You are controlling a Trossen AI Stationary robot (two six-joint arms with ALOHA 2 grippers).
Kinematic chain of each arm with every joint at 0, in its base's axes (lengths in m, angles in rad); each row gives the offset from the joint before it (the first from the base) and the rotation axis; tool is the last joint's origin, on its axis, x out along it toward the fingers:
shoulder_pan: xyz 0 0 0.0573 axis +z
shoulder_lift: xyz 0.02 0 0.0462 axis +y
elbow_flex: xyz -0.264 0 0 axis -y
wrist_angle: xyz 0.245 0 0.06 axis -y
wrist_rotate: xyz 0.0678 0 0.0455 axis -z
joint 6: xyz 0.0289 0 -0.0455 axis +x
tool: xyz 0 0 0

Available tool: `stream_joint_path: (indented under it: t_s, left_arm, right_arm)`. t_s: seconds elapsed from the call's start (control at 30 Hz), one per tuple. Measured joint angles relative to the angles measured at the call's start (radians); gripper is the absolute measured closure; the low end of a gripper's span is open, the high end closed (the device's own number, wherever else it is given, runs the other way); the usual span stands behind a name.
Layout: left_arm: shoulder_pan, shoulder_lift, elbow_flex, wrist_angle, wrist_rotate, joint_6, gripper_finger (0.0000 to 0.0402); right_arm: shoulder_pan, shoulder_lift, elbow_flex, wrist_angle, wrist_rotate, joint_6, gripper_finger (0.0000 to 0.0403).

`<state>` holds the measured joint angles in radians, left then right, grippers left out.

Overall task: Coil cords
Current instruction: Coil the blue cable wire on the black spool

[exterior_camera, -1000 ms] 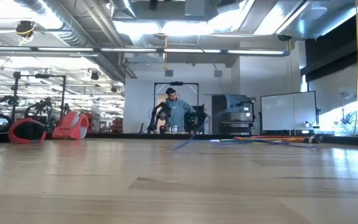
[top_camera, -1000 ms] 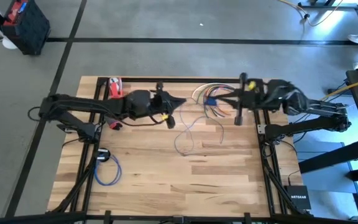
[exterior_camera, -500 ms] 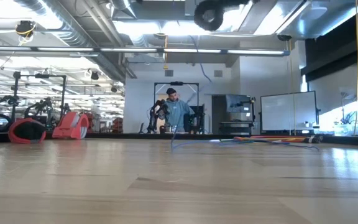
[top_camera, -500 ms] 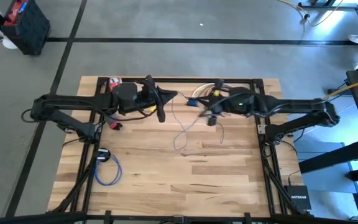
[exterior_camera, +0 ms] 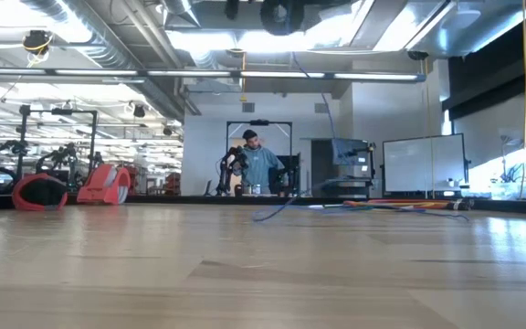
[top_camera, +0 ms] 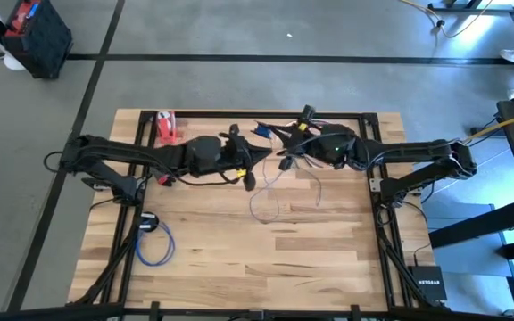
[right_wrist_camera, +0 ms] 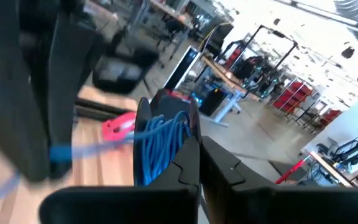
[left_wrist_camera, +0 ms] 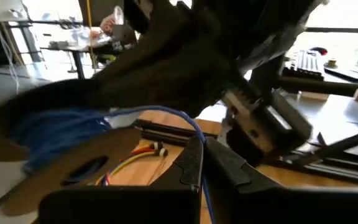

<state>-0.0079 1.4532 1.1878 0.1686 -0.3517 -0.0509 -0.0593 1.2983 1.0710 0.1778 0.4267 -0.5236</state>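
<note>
We are reading only one piece of text: the white word "NETGEAR" on a small black box, which is sitting at the table's corner, well apart from the right gripper and back along that arm's base side. We are finding nothing else legible in any other view.

My high cam looks straight down on the whole table; low cam sits at tabletop level facing the room. Both wrist cams sit close, facing each other; all four share the blue cord.
</note>
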Motion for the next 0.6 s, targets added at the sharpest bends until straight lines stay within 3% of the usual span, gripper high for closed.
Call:
stream_joint_path:
  t_s: [0.3, 0.6]
  left_arm:
    - [0.029, 0.096, 0.003, 0.119, -0.041, 0.041, 0.0400]
    - [0.057, 0.104, 0.009, 0.137, -0.032, 0.092, 0.0400]
  right_arm:
    - [0.001, -0.045, -0.002, 0.123, -0.085, 0.067, 0.0397]
    - [0.001, -0.169, 0.031, 0.056, -0.127, 0.098, 0.0397]
